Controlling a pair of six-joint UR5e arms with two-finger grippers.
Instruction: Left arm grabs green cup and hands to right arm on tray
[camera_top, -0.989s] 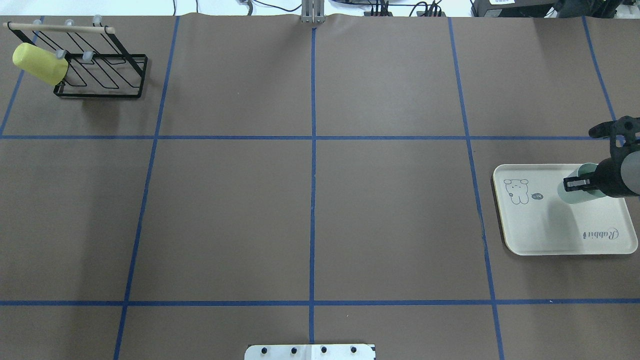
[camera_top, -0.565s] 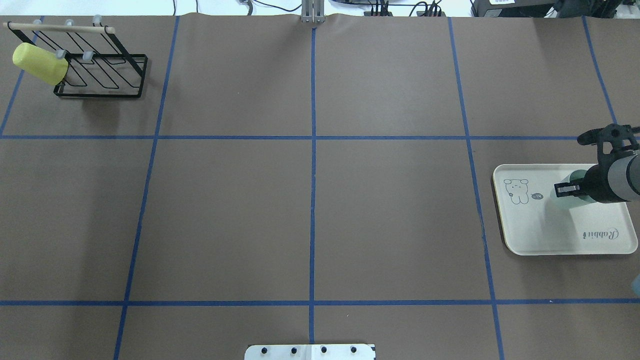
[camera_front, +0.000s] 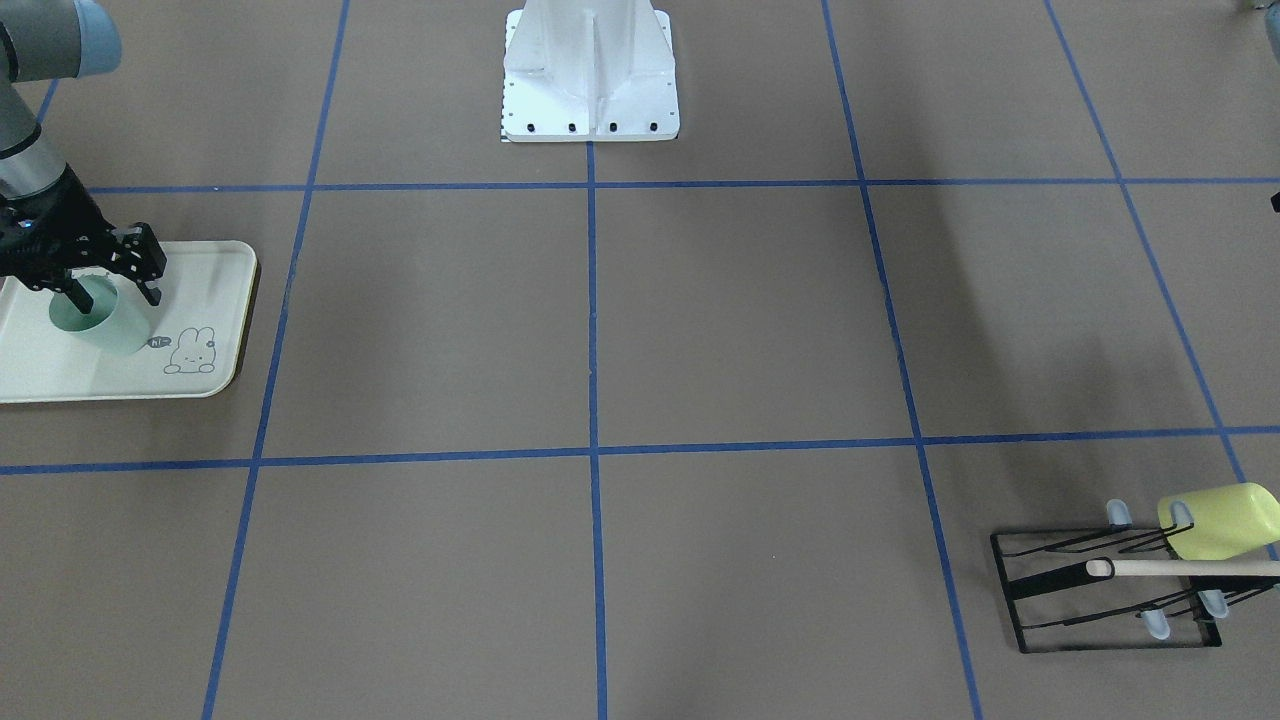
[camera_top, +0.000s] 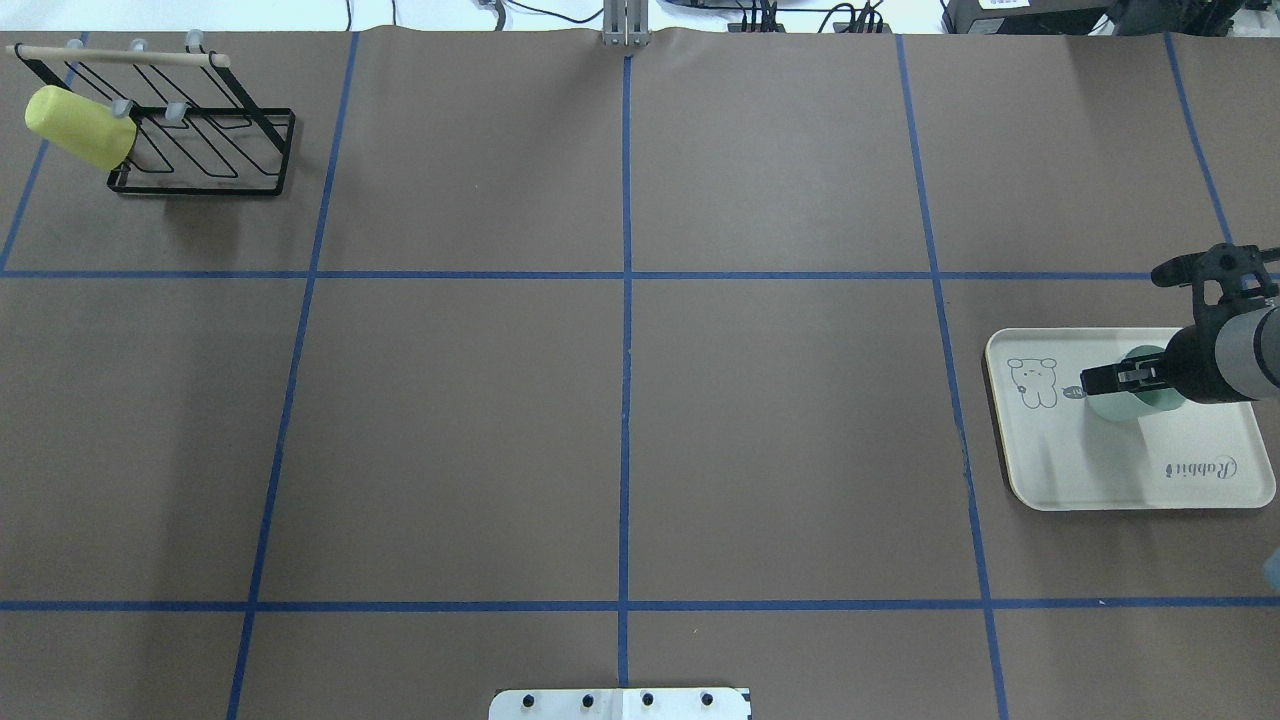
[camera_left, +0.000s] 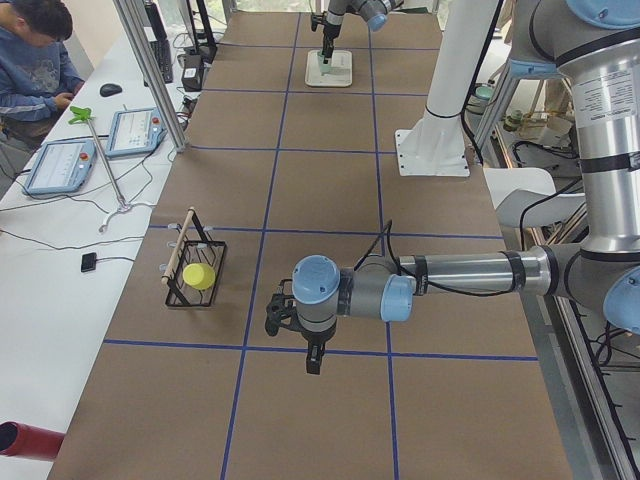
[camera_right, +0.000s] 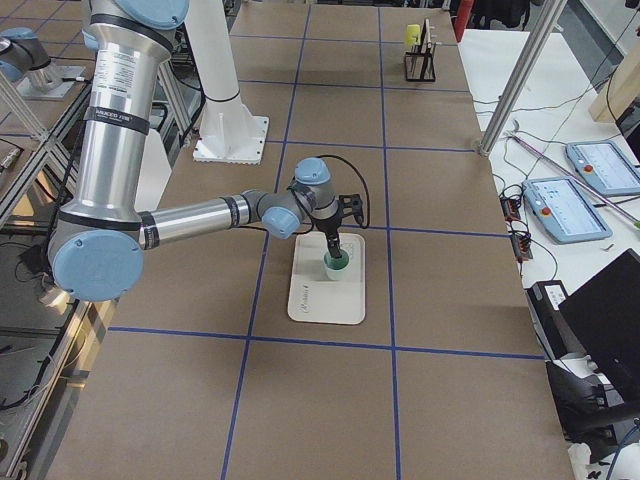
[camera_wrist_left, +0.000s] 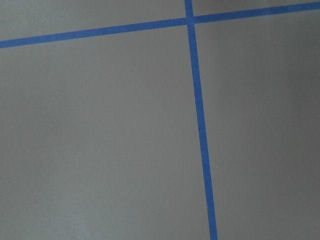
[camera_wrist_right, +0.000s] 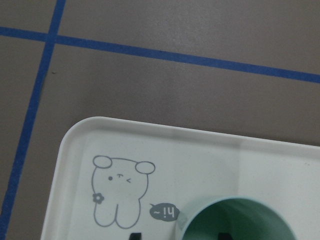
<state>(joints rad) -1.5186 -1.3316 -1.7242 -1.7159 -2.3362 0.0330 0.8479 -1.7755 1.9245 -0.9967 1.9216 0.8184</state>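
The green cup (camera_front: 112, 328) stands upright on the tray (camera_front: 60, 378), next to the bunny drawing. In the overhead view the cup (camera_top: 1112, 407) is on the tray (camera_top: 1100, 470) at the right edge. My right gripper (camera_front: 112, 297) is right above it and looks open. One fingertip (camera_wrist_right: 132, 236) is outside the rim and the other inside the cup (camera_wrist_right: 235, 220). My left gripper (camera_left: 310, 355) hangs over bare table far from the tray. It shows only in the exterior left view, so I cannot tell whether it is open or shut.
A black wire rack (camera_top: 200, 150) stands at the far left corner with a yellow-green cup (camera_top: 78, 127) hung on it. The white robot base (camera_front: 590, 70) is at mid-table on the robot's side. Blue tape lines cross the brown table.
My right gripper has moved slightly left over the tray. The cup went from gripped to released on the tray. The fingers look wider apart.
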